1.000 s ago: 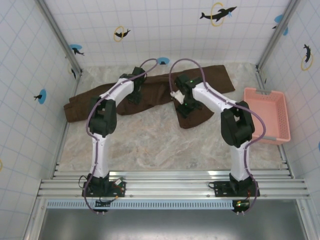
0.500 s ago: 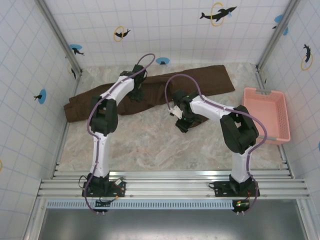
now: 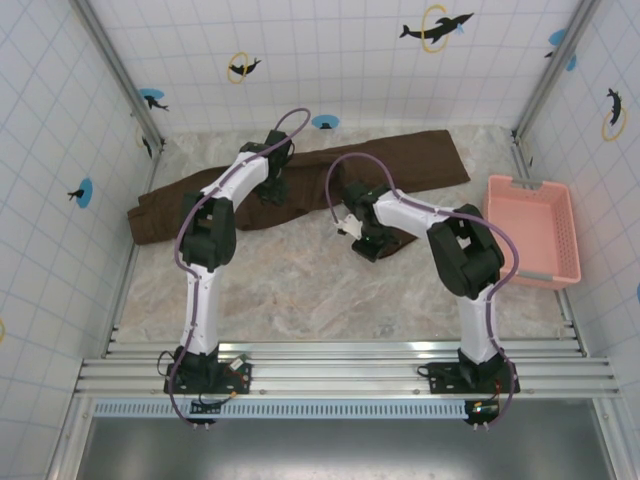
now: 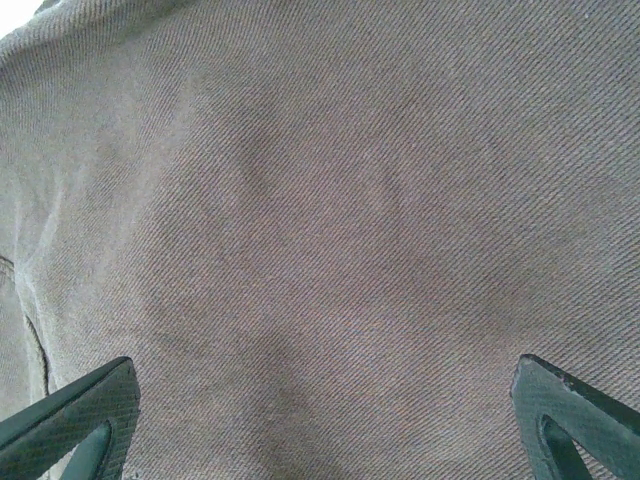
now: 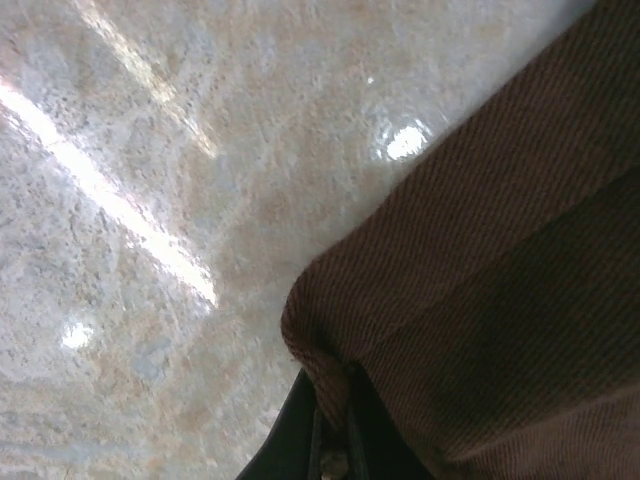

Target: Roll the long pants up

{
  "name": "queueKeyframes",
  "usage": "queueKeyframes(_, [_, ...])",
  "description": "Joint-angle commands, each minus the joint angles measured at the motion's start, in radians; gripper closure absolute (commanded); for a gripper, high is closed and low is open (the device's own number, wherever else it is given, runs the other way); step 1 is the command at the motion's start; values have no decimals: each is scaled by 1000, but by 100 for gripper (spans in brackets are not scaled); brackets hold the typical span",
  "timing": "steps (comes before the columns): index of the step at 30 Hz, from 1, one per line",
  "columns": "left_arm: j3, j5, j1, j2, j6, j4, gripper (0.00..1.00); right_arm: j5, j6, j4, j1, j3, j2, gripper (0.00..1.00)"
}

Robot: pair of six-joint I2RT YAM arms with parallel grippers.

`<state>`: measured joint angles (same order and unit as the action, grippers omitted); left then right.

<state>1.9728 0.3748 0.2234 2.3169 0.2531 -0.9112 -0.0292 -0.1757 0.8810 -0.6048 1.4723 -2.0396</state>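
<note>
**A:** A pale marbled table (image 3: 300,290) is seen, boxed in by white tiled walls (image 3: 350,60) on which dolphin stickers (image 3: 435,27) are stuck. Metal posts (image 3: 117,70) are set toward the far corners, and ribbed rails (image 3: 340,375) are laid along the near edge.

**B:** And the long pants (image 3: 420,160) are spread across the far half of that table, dark brown against the stone, from near the left wall over toward the right. A pink basket (image 3: 535,230) is parked by the right wall, apart from the cloth.

**A:** The left gripper (image 3: 272,190) is held over the middle of the pants. From the left wrist, its fingers (image 4: 115,385) are seen spread wide, released, with only twill weave between them.

**B:** The right gripper (image 3: 365,240) is found at the near flap of cloth that juts toward the arms. From the right wrist it is seen clenched: a folded edge of the pants is pinched between the dark jaws, and the fabric is bunched there.

**A:** Beside that pinch the table is shown glossy, streaked with bright reflections.

**B:** The pants are laid mostly flat, unrolled, with one leg stretched toward the far right corner.
</note>
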Motion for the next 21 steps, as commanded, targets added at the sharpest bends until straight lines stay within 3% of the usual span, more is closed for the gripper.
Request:
queueKeyframes(1, [-3, 34, -4, 7, -48, -13, 2, 21, -17, 95, 20, 93, 128, 100])
queueKeyframes(7, [25, 99, -10, 70, -154, 19, 2, 90, -40, 297, 65, 264, 256, 100])
queueKeyframes(12, [36, 115, -22, 111, -185, 27, 3, 70, 38, 314, 222, 370, 323, 100])
queueKeyframes(16, [-6, 142, -26, 112, -212, 25, 3, 46, 93, 286, 362, 487, 283, 100])
queueKeyframes(21, [-74, 163, -25, 50, -221, 17, 3, 32, 137, 262, 479, 722, 108, 100])
